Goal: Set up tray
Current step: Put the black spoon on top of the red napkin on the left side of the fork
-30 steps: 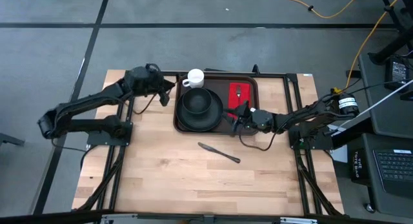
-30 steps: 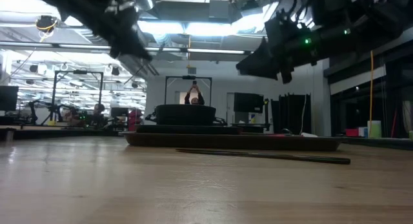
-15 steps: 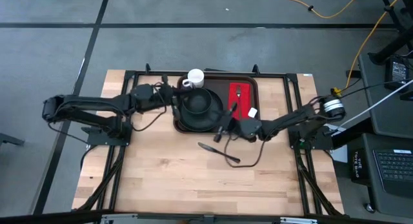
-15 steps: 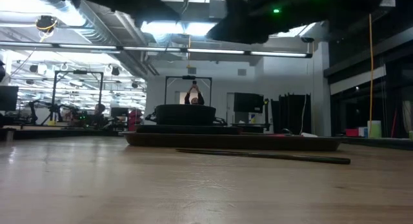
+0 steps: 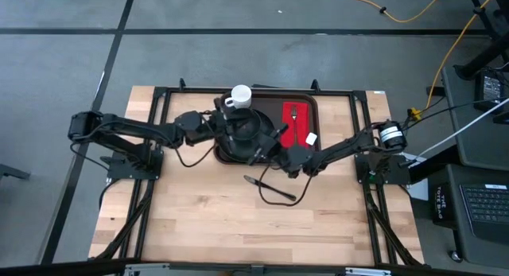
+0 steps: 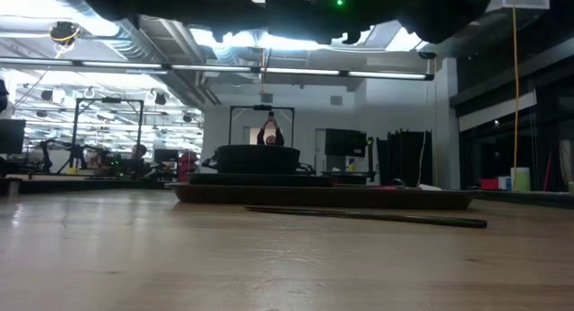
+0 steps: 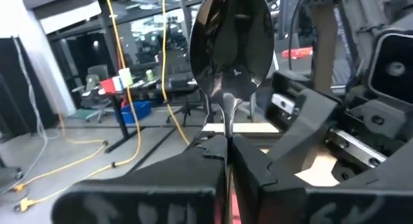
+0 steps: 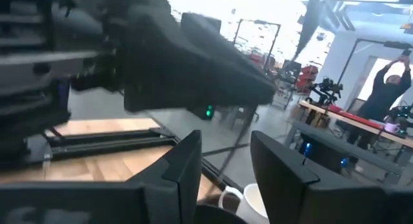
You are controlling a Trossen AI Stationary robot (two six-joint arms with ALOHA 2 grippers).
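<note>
The tray (image 5: pixel 310 107) sits at the upper centre of the high view, on the far part of the wooden surface (image 5: pixel 199 220). On it are a black plate (image 5: pixel 231 149) with a bowl (image 5: pixel 242 126), a white mug (image 5: pixel 239 95) at its upper left corner, and a red napkin (image 5: pixel 294 126) with a fork (image 5: pixel 293 113) on its right half. A knife (image 5: pixel 270 188) lies on the surface just below the tray.

The left end effector (image 5: pixel 225 125) hangs over the bowl, clamped on a spoon (image 7: pixel 232 43) that stands upright between its fingers (image 7: pixel 193 159). The right end effector (image 5: pixel 266 151) hovers over the tray's lower edge beside the plate, fingers (image 8: pixel 187 166) partly open and holding nothing.

In the low view a person (image 6: pixel 269 132) stands far behind the tray.
</note>
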